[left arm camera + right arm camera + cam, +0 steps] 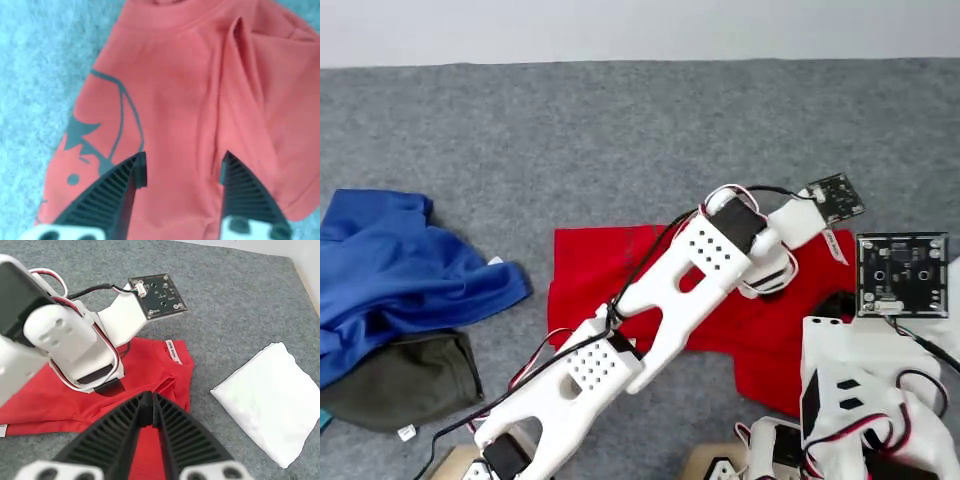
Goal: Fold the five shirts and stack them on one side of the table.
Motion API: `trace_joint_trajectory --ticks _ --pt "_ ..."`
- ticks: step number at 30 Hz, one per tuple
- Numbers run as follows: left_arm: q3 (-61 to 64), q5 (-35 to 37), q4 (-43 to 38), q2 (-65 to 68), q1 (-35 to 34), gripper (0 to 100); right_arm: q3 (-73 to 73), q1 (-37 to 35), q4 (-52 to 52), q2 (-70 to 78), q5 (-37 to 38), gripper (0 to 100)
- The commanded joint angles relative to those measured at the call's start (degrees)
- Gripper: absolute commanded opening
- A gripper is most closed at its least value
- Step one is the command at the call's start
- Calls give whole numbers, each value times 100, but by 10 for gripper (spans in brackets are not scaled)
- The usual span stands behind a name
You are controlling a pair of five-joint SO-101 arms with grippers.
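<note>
A red shirt point(610, 275) lies spread in the middle of the grey table, with a dark print point(107, 130) and a raised crease point(235, 75) along it. My left gripper point(182, 170) hangs open just above the shirt's right part, one finger point(122, 182) on each side of a flat stretch of cloth. The same gripper point(772, 278) sits at the end of the long white arm. My right gripper point(150, 402) is shut, its tips meeting over the red shirt's folded corner point(170, 385); whether cloth is pinched there is unclear. A folded white shirt point(270, 400) lies to the right.
A crumpled blue shirt point(390, 270) lies at the table's left, partly over a dark olive shirt point(405, 385). The left arm point(650, 310) crosses the red shirt diagonally. The right arm's base point(865, 400) stands at the front right. The far half of the table point(620, 130) is bare.
</note>
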Motion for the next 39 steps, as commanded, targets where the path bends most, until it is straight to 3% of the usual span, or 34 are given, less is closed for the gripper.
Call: trace_joint_trajectory --ticks 1,9,19,39 --pt "-233 88 158 -440 343 243 105 -22 -57 119 -18 20" --pt "734 246 70 -457 1160 246 325 4 -154 66 -18 20" --pt "980 44 -141 -422 615 235 308 -22 -163 57 -35 20" --pt "673 -334 18 -70 510 9 -35 -22 -163 110 -44 20"
